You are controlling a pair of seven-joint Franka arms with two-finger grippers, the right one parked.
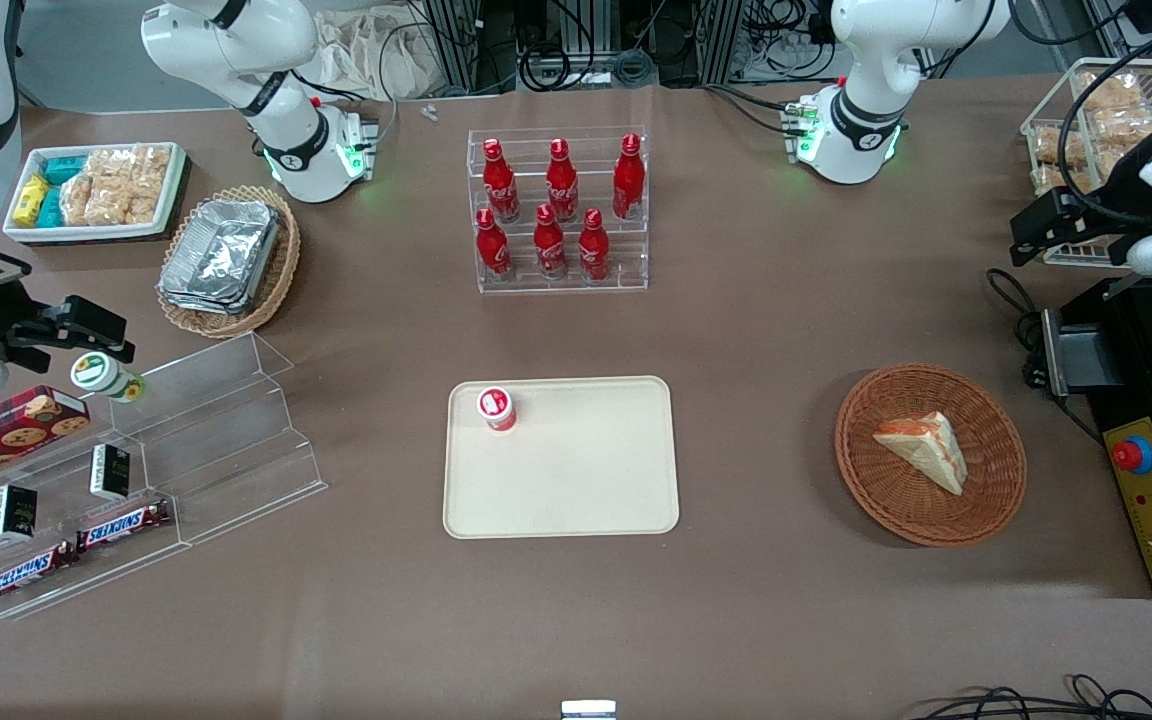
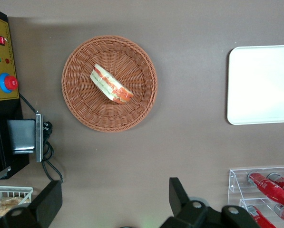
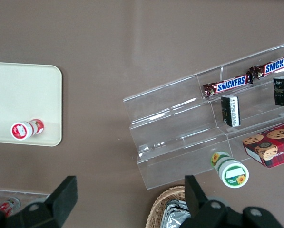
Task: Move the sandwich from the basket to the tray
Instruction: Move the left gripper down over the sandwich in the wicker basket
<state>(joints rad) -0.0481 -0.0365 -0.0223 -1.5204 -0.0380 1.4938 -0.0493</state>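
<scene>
Brown tabletop (image 1: 776, 330), gripper (image 2: 115, 199) high, jaws apart.

A brown table (image 1: 786, 330) fills the scene under even overhead light. At the edge farthest from the front camera, black cables (image 1: 576, 55) tangle around metal rack frames (image 1: 456, 40), with a crumpled pale cloth (image 1: 366, 50) lying beside them.
</scene>
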